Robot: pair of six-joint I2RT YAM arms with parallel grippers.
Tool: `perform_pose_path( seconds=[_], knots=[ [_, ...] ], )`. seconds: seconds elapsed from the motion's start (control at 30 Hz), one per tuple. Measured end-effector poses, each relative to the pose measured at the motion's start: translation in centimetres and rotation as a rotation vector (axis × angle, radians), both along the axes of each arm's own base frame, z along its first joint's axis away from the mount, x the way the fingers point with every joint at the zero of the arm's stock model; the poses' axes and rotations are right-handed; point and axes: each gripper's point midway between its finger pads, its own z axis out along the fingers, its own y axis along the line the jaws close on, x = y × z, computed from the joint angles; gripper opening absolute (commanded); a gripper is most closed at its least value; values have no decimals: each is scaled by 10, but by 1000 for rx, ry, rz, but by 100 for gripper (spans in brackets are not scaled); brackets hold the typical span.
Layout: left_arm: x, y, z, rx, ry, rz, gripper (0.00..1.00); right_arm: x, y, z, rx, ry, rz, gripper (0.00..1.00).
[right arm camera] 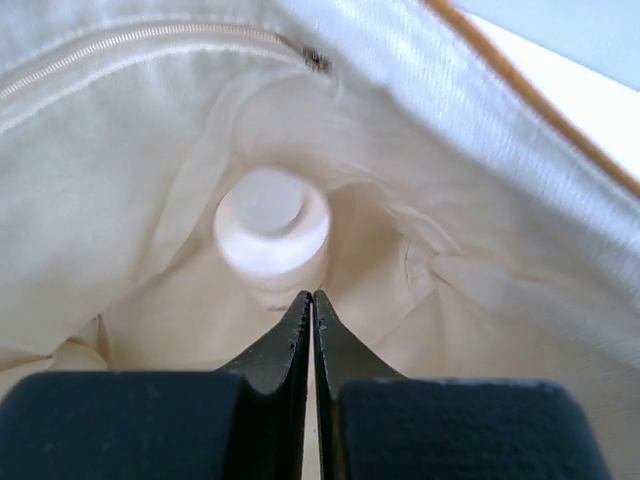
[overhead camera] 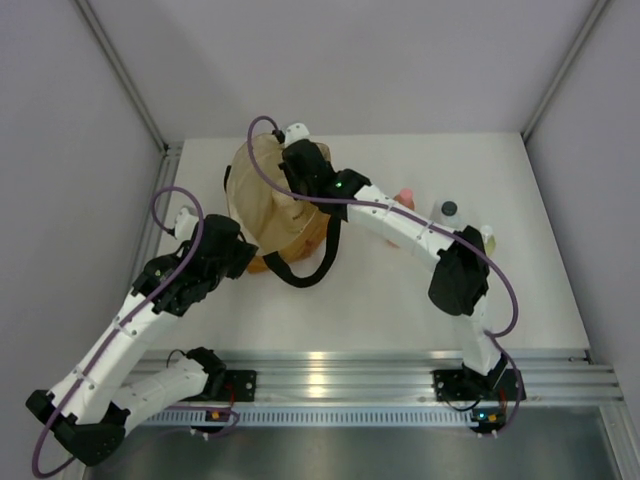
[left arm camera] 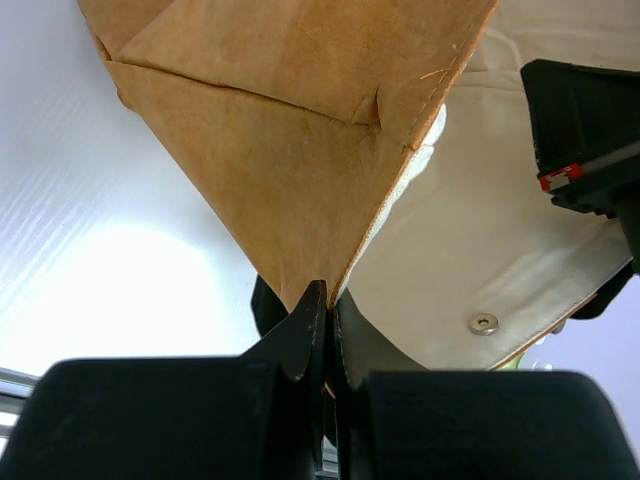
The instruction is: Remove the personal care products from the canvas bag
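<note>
The mustard-tan canvas bag [overhead camera: 262, 205] lies at the back of the table with its mouth open. My left gripper [left arm camera: 328, 292] is shut on the bag's rim, pinching the tan fabric [left arm camera: 290, 180] and the cream lining [left arm camera: 480, 240]. My right gripper [right arm camera: 312, 297] is inside the bag and shut, with nothing between its fingers. A short cream jar [right arm camera: 272, 222] with a round white top sits just past its tips, against the lining. Three products stand outside, to the right of the bag: a pink-capped bottle [overhead camera: 403, 195], a black-capped bottle [overhead camera: 449, 210] and a yellow-green bottle [overhead camera: 487, 236].
The bag's black loop handle [overhead camera: 305, 275] trails onto the table in front of the bag. A zipper [right arm camera: 150, 45] runs along the lining above the jar. The right arm [overhead camera: 420, 235] stretches across in front of the bottles. Grey walls close in the table's back and sides.
</note>
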Motion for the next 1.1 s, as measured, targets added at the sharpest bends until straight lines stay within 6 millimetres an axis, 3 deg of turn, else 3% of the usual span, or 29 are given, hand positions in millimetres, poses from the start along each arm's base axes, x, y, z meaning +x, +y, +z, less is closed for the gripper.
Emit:
perform_pose_path(
  seconds=[0.13, 0.27, 0.47, 0.57, 0.7, 0.73, 0.77, 0.93, 1.1],
  knots=[
    [0, 0, 0, 0, 0, 0, 0, 2, 1, 8, 19, -21, -1, 0],
    [0, 0, 0, 1, 0, -1, 0, 1, -2, -6, -2, -2, -4, 1],
    [0, 0, 0, 4, 0, -4, 0, -6, 2, -22, 3, 44, 39, 30],
    [-1, 1, -2, 6, 2, -4, 0, -10, 6, -28, 8, 65, 62, 32],
    [-3, 3, -5, 15, 2, -6, 0, -22, 5, -43, 5, 104, 80, 43],
    [-3, 3, -6, 18, 5, -7, 0, -26, 4, -46, -2, 113, 85, 53],
    [-3, 3, -7, 19, 6, -8, 0, -31, 4, -48, -2, 122, 89, 56],
    [-3, 3, -8, 30, 9, -17, 0, -46, 11, -44, 6, 127, 124, 65],
    [-3, 3, -10, 34, 11, -20, 0, -46, 12, -42, 3, 123, 132, 76]
  ],
)
